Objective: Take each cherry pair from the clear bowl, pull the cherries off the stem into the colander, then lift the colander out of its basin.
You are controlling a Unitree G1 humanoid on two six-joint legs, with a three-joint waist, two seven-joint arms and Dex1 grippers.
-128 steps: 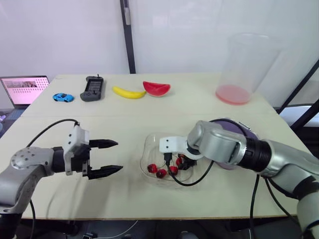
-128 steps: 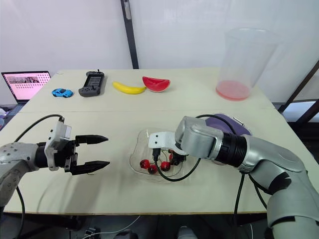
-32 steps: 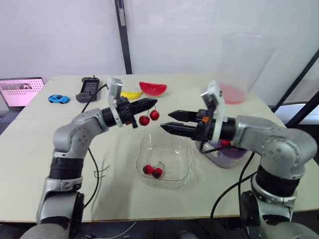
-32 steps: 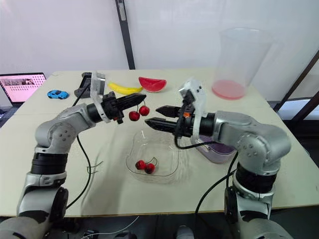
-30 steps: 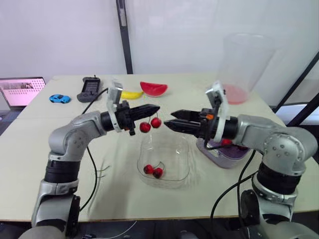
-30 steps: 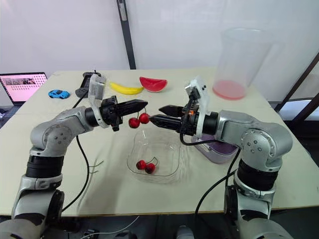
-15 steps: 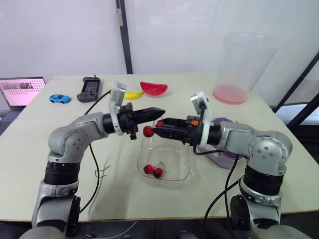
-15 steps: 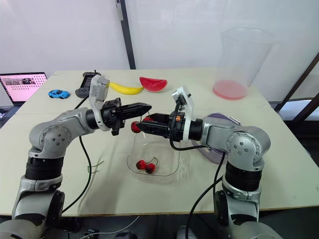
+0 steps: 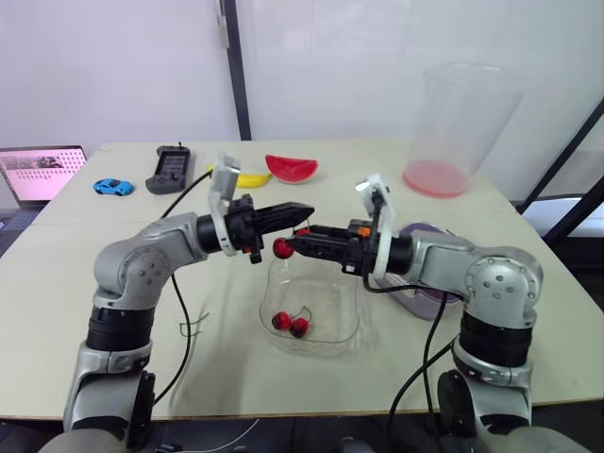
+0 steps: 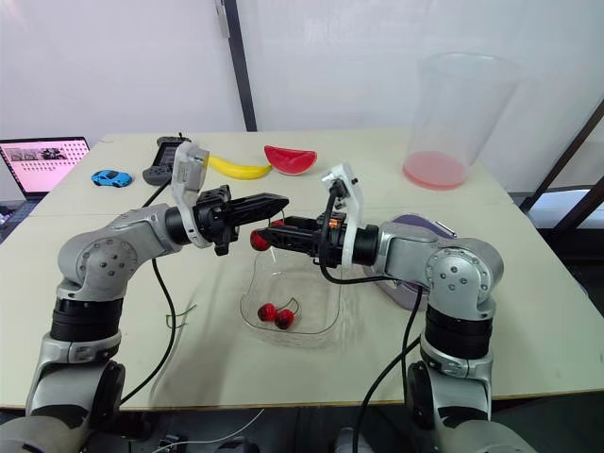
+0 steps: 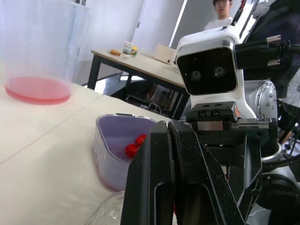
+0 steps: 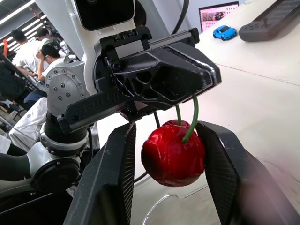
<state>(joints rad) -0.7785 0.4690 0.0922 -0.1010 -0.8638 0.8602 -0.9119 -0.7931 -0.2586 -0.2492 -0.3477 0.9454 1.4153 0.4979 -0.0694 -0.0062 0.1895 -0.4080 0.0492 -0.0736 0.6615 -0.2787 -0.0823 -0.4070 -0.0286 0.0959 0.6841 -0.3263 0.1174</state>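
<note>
While aloft, cherry [image 12: 172, 152] inside right pincer [image 12: 168, 180]

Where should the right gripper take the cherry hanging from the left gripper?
Pinch the cherry across the widest part of its round body, coming in level from the robot's right. Its stem runs up into the shut left gripper, so the body hangs free below, and the open right gripper straddles it.

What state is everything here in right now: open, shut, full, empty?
Left gripper: shut on the held cherry pair, by its stem.
Right gripper: open, fingers either side of a held cherry.
Clear bowl: holds one last cherry pair.
Colander: a few loose cherries inside.
Beaker: upright, pink layer at the bottom.
Laptop: open, screen lit.
</note>
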